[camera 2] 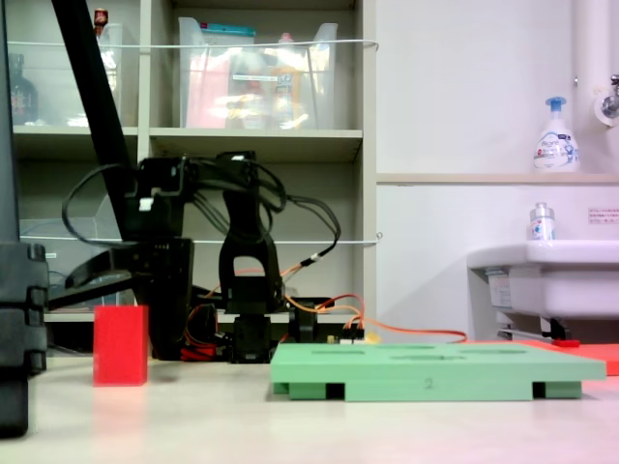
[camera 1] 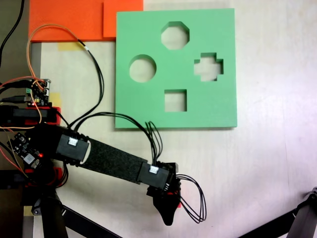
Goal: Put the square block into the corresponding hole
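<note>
The green foam board (camera 1: 218, 104) lies flat at the top centre of the first exterior view. Its square hole (camera 1: 175, 100) is the cutout nearest the arm. In the second exterior view the board (camera 2: 426, 372) is at the right, edge-on, so its cutouts cannot be told apart. The red square block (camera 2: 121, 345) stands on the table at the second exterior view's left. My black gripper (camera 2: 169, 314) hangs right beside it. From above, the gripper (camera 1: 167, 210) covers the block except for a red sliver (camera 1: 173, 200). Its jaws are hidden.
Orange sheets (camera 1: 64, 20) and a small yellow rectangle (camera 1: 69, 46) lie at the first exterior view's top left. A circuit board with loose wires (camera 1: 37, 91) sits by the arm's base. A tripod leg (camera 1: 297, 220) crosses the bottom right. A dark post (camera 2: 19, 319) stands close to the second camera.
</note>
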`<state>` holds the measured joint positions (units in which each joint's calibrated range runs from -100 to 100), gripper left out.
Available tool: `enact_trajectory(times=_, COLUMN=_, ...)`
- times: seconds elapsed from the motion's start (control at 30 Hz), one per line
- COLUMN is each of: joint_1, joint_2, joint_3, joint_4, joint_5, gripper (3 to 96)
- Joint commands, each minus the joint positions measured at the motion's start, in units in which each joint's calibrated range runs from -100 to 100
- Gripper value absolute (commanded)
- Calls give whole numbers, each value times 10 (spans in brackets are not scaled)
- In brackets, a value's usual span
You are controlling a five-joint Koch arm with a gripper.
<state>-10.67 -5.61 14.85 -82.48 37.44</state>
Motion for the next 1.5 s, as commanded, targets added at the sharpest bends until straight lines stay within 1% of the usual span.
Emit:
enact_trajectory(times=0.03, joint_1=-5, joint_2=23, joint_3=34, joint_4=23, joint_5=-10, gripper=946)
enact_trajectory(times=0.1, joint_1=-8, joint_2=39, joint_3=34, joint_4=22, joint_5=-13, gripper=935)
enact_trajectory(times=0.13, joint_1=-9, joint_2=45, joint_3=33, joint_4=22, joint_5=-14, gripper=897)
enact_trajectory(times=0.23, joint_1=-14, joint_2=51, joint_3=28, joint_4=22, joint_5=-18, gripper=744)
enact_trajectory(times=0.4, joint_1=-21, joint_2=48, joint_3=12, joint_4=14, joint_5=-18, gripper=461)
enact_trajectory(times=0.5, joint_1=-26, joint_2=42, joint_3=8, joint_4=-5, joint_5=-18, gripper=384)
enact_trajectory(times=0.57, joint_1=-28, joint_2=35, joint_3=8, joint_4=-24, joint_5=-18, gripper=362)
enact_trajectory(times=0.7, joint_1=-29, joint_2=-3, joint_3=8, joint_4=-58, joint_5=-17, gripper=270)
enact_trajectory(times=0.9, joint_1=-22, joint_2=-67, joint_3=9, joint_4=-110, joint_5=-4, gripper=265)
enact_trajectory(times=1.13, joint_1=18, joint_2=-194, joint_3=12, joint_4=-175, joint_5=42, gripper=265)
enact_trajectory(times=1.3, joint_1=91, joint_2=-251, joint_3=26, joint_4=-175, joint_5=111, gripper=265)
enact_trajectory(times=1.4, joint_1=143, joint_2=-239, joint_3=54, joint_4=-175, joint_5=150, gripper=265)
enact_trajectory(times=1.5, joint_1=177, joint_2=-197, joint_3=76, joint_4=-168, joint_5=182, gripper=266)
